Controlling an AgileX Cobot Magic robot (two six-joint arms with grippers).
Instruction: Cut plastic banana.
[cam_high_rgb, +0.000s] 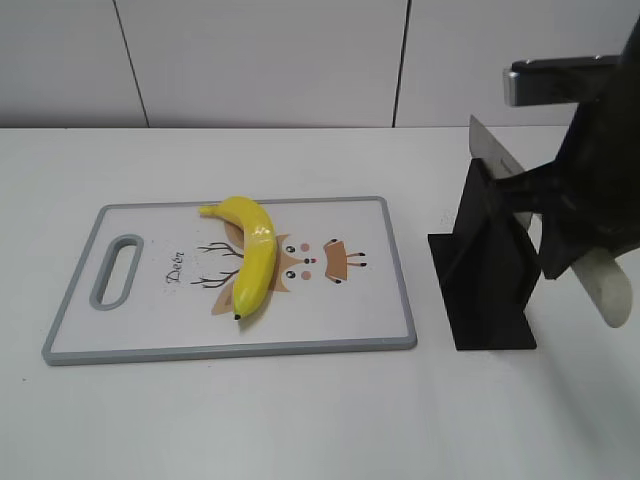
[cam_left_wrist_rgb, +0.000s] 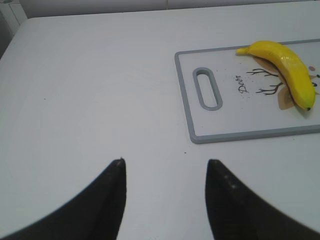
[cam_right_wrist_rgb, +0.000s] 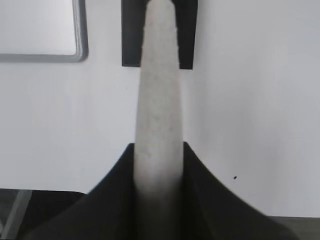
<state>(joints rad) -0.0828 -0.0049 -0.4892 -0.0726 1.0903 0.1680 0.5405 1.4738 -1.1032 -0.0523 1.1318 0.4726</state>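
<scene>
Knife first: my right tool is pinching its pale handle, with the blade apparently seated in the black stand at the right of the counter, though from the exterior view I can't quite tell how deep it sits. I'd draw it straight out along the slot, keep the grip firm so the handle doesn't twist, then carry it over to the board edge-down. My left tool hangs spread over bare counter, holding nothing, left of the cutting board. The banana lies whole on the board, across the deer print, black tip toward me. Count: one banana, one board, one knife, one stand.
</scene>
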